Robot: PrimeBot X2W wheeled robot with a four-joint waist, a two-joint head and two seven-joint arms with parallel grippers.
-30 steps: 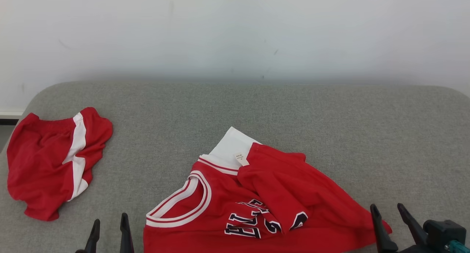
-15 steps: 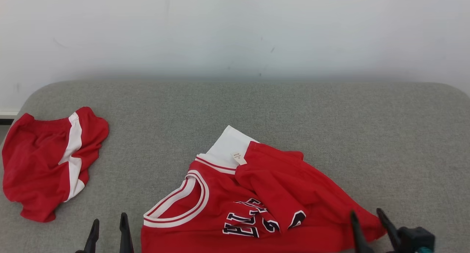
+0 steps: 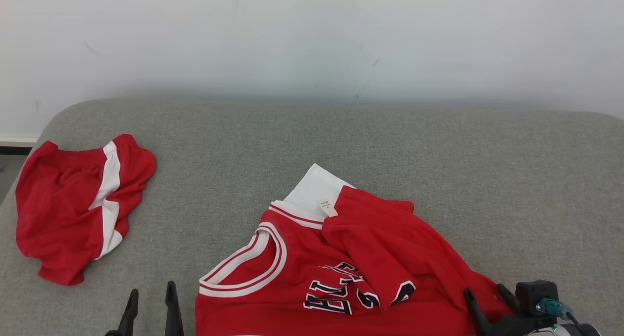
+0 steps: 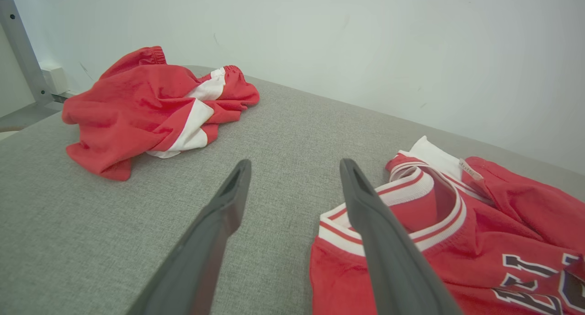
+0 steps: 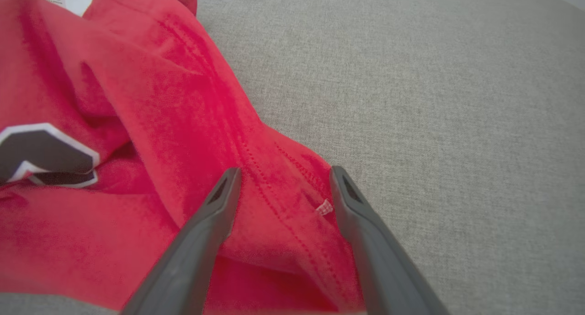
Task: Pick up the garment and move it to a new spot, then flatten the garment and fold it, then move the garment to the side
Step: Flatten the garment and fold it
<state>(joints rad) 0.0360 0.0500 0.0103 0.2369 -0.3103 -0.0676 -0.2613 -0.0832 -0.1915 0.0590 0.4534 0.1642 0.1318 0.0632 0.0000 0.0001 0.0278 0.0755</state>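
Jersey (image 3: 341, 267): red, crumpled, on grey bench (image 3: 438, 155) at its near edge. Front letters part-hidden under a flap folded over frm the R. Collar (image 3: 243, 265) faces up; white inside + neck tag (image 3: 328, 207) showing.
Hem corner (image 5: 292, 200): jersey's R end, stitched edge, lying btwn the R hand's fingers.
R hand (image 3: 483, 291): spread wide, nothing gripped. Fingers straddle that corner, prob. lined up to pinch it for the lift.
L hand (image 3: 152, 288): spread wide, empty, just L of jersey's collar over bare bench. Looks parked til a 2nd grip pt is needed.
Shorts (image 3: 63, 209): red/white, bunched, well apart frm jersey to its L, further back. Prob. not this step's job.
Stage: pick-up not yet done; flatten, fold, move aside all left.
Risk: thin cloth, so a pinch may take only the top layer, or the flap may drag.
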